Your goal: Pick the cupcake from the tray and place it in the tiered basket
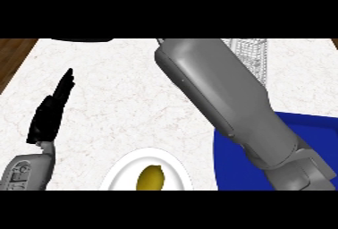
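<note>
My left hand (51, 112) stands at the left of the counter, open with straight fingers pointing up, holding nothing. My right forearm (224, 103) stretches from the lower right up to the top middle, and its hand is cut off by the view's upper edge. The blue tray (317, 134) lies at the right, largely covered by that forearm. A piece of the wire tiered basket (254, 56) shows at the top right, behind the forearm. The cupcake is nowhere visible.
A white plate (119, 172) with a yellow fruit (151, 178) on it sits at the bottom middle. The white marble counter (125, 89) spreads between the two arms. A dark wooden strip (13, 58) runs along its left edge.
</note>
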